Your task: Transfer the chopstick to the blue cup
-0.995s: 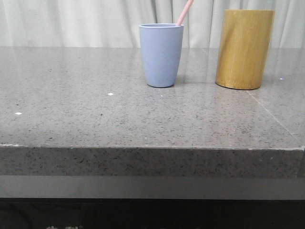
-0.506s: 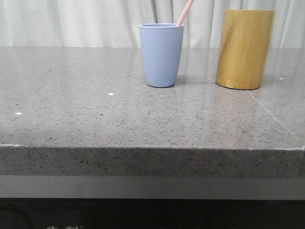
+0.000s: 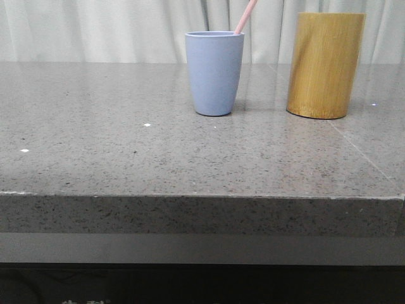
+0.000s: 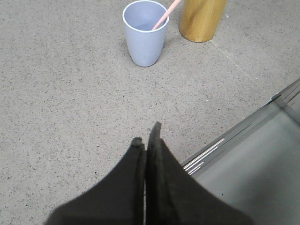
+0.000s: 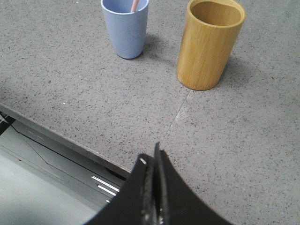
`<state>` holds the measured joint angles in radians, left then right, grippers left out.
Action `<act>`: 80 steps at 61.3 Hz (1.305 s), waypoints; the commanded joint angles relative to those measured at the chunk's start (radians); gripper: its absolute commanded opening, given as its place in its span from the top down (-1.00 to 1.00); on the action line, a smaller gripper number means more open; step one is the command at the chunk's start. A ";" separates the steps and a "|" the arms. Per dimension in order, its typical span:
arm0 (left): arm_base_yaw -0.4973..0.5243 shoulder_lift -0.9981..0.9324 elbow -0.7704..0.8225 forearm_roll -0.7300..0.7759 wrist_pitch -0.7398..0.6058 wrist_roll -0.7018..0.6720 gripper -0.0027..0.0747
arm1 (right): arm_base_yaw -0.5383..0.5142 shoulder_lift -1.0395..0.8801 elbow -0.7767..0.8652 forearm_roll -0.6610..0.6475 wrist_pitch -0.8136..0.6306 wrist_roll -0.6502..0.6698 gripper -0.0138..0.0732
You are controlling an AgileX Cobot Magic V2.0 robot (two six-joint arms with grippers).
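The blue cup (image 3: 214, 73) stands on the grey stone table, with a pale pink chopstick (image 3: 245, 16) leaning out of it to the right. Both also show in the left wrist view, the cup (image 4: 145, 33) and the chopstick (image 4: 166, 14), and in the right wrist view, the cup (image 5: 124, 26) and the chopstick (image 5: 134, 5). My left gripper (image 4: 146, 137) is shut and empty, well back from the cup near the table's front edge. My right gripper (image 5: 152, 153) is shut and empty, near the front edge too. Neither gripper shows in the front view.
A taller yellow-brown bamboo holder (image 3: 324, 65) stands right of the blue cup; its inside looks empty in the right wrist view (image 5: 210, 43). The table's front edge (image 3: 202, 196) drops to a grey metal frame (image 4: 253, 168). White curtains hang behind.
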<state>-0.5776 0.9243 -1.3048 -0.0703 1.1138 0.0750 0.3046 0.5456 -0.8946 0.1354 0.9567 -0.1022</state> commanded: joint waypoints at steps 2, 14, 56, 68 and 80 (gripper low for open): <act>-0.004 -0.009 -0.023 -0.010 -0.073 -0.008 0.98 | -0.004 0.003 -0.026 -0.007 -0.077 0.004 0.84; 0.004 -0.012 -0.017 0.007 -0.079 -0.008 0.98 | -0.004 0.003 -0.026 -0.008 -0.078 0.004 0.84; 0.469 -0.750 1.093 0.007 -1.065 0.000 0.98 | -0.004 0.003 -0.026 -0.008 -0.077 0.004 0.84; 0.513 -0.928 1.288 -0.067 -1.159 -0.006 0.98 | -0.004 0.003 -0.026 -0.008 -0.077 0.004 0.84; 0.515 -0.953 1.321 -0.083 -1.166 -0.006 0.98 | -0.004 0.003 -0.026 -0.008 -0.079 0.004 0.84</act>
<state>-0.0630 -0.0032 0.0034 -0.1383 0.0368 0.0750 0.3046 0.5451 -0.8946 0.1332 0.9542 -0.1005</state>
